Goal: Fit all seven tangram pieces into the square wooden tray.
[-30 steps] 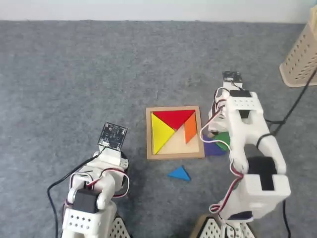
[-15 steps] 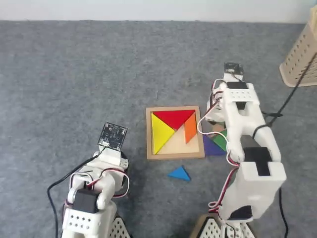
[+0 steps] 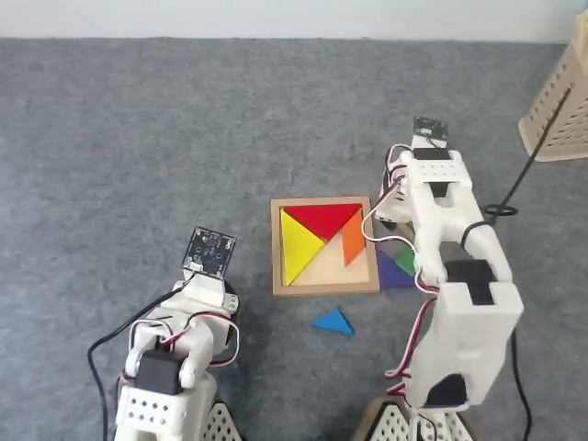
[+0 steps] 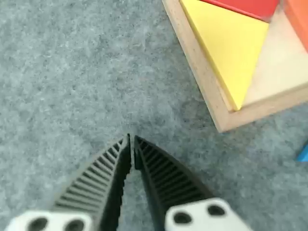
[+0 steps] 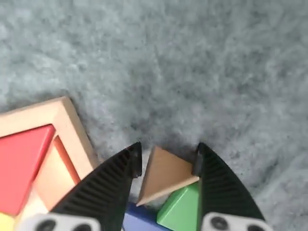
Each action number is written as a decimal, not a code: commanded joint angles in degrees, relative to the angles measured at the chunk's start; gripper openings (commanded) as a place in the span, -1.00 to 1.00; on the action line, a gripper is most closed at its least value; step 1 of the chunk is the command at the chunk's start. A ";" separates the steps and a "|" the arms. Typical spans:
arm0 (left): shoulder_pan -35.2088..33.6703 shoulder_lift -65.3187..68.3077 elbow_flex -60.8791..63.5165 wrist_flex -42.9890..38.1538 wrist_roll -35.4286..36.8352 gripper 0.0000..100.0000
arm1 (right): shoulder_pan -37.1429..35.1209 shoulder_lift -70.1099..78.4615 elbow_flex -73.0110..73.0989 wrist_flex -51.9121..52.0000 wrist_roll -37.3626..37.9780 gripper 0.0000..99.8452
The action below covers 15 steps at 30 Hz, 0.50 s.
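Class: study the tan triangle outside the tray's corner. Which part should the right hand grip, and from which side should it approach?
Probably from straight above, pinching the tan triangle across its two slanted edges. It lies thin on the carpet, leaving only those edges to catch, and the right hand hangs open astride them, with the green piece touching the third edge.

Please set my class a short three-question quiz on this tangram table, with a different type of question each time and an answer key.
1. True or false: the blue triangle lies inside the wooden tray.
2. What lies between the fingers of the right gripper? A) the blue triangle B) the tan triangle C) nothing
3. Fill in: the jaws of the left gripper are ____ (open/shut).

Key: 1 false; 2 B; 3 shut.
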 commanded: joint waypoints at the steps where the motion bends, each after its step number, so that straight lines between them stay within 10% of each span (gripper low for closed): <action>1: -0.18 -1.14 -1.01 0.35 0.35 -0.98 | 0.04 -4.79 -1.85 2.42 -0.53 -0.64; 15: -0.18 -1.14 -1.01 0.35 0.35 -0.98 | -0.13 -17.01 7.47 1.36 1.41 -0.80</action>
